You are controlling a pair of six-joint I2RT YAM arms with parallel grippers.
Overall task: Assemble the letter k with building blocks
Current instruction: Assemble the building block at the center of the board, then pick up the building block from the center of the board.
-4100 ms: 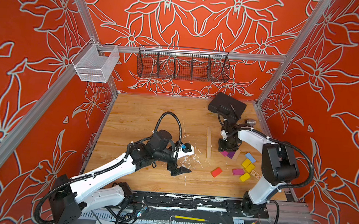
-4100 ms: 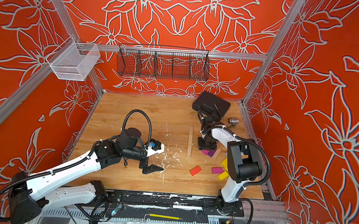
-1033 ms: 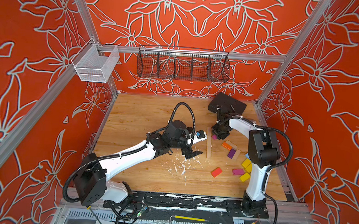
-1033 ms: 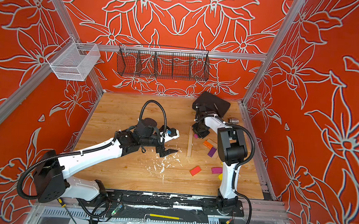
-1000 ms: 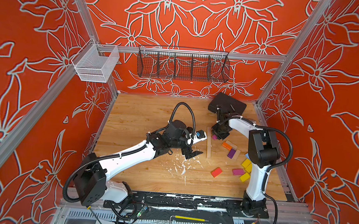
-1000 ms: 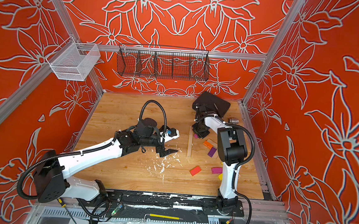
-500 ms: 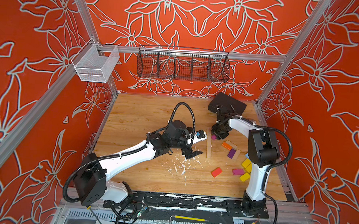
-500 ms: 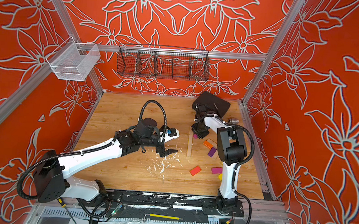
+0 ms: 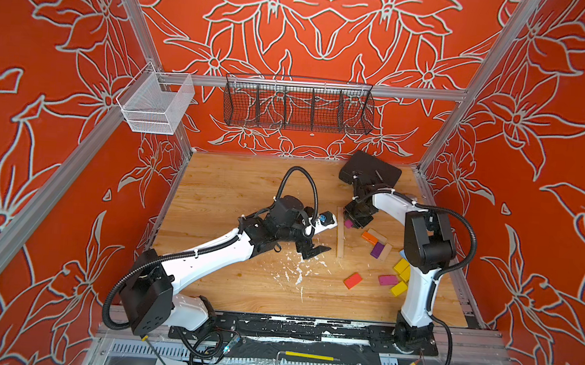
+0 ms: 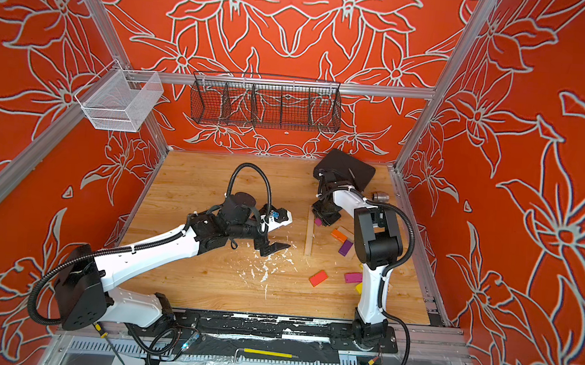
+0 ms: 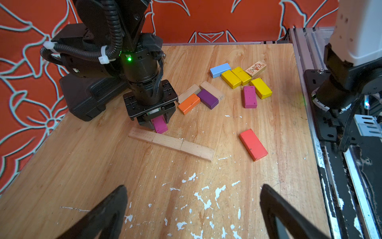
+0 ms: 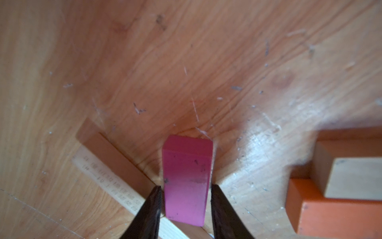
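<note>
1. My right tool stands over the magenta block, one jaw on each long side. I cannot tell whether the jaws pinch it or have let go.
2. The block appears to rest on the tabletop. One end meets the stem, touching it or nearly so, near the stem's printed end. The stem is a row of plain-wood pieces laid end to end, and the block juts off it at a slant, like a K's arm.
3. My left tool hangs empty on the stem's other side, its jaws spread wide.
4. I judge the block to be light, stiff painted wood. It will not crush, but the smooth paint may slip, and a light piece skids at the slightest nudge.
5. The best hold looks to be across the narrow width at mid-length, squarely on the long sides. A straight lift on release should keep a jaw from dragging the block or knocking the loose stem out of line.
6. The orange block and purple block lie just beside each other, near the stem. The red block lies apart from them.
</note>
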